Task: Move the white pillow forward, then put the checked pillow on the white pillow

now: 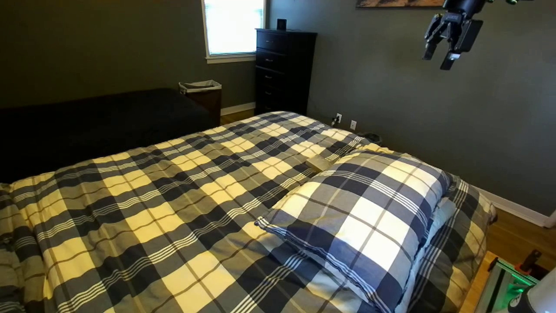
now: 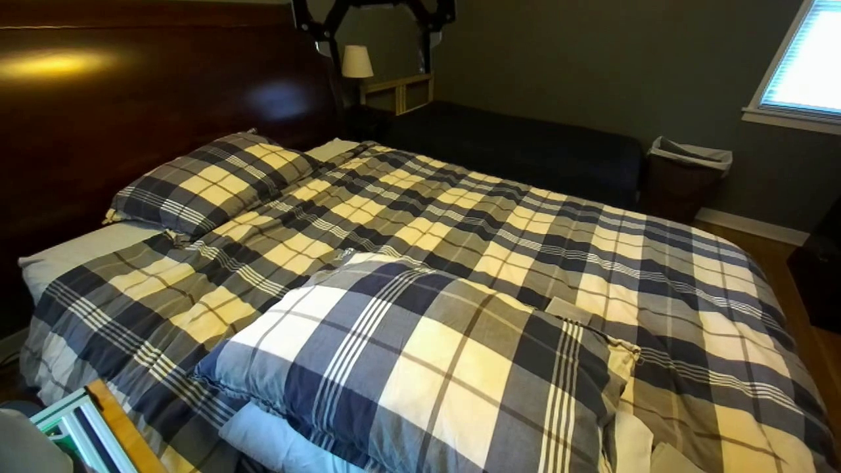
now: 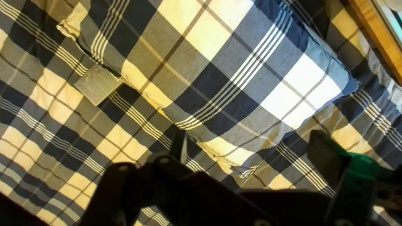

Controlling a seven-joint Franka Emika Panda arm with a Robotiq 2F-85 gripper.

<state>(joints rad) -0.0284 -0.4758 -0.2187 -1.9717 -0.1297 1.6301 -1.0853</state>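
Bulging in plaid cloth, the checked pillow (image 1: 360, 213) tops the white pillow (image 2: 282, 441), the tool (image 1: 438, 60) gaping.

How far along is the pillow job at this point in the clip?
Looks done: the checked pillow lies on the white pillow, whose pale edge shows beneath it in both exterior views. The forward move can't be confirmed from these pictures alone. In hand: nothing; the gripper hangs open, clear of both pillows. Left: probably nothing, if the white pillow's position is right.
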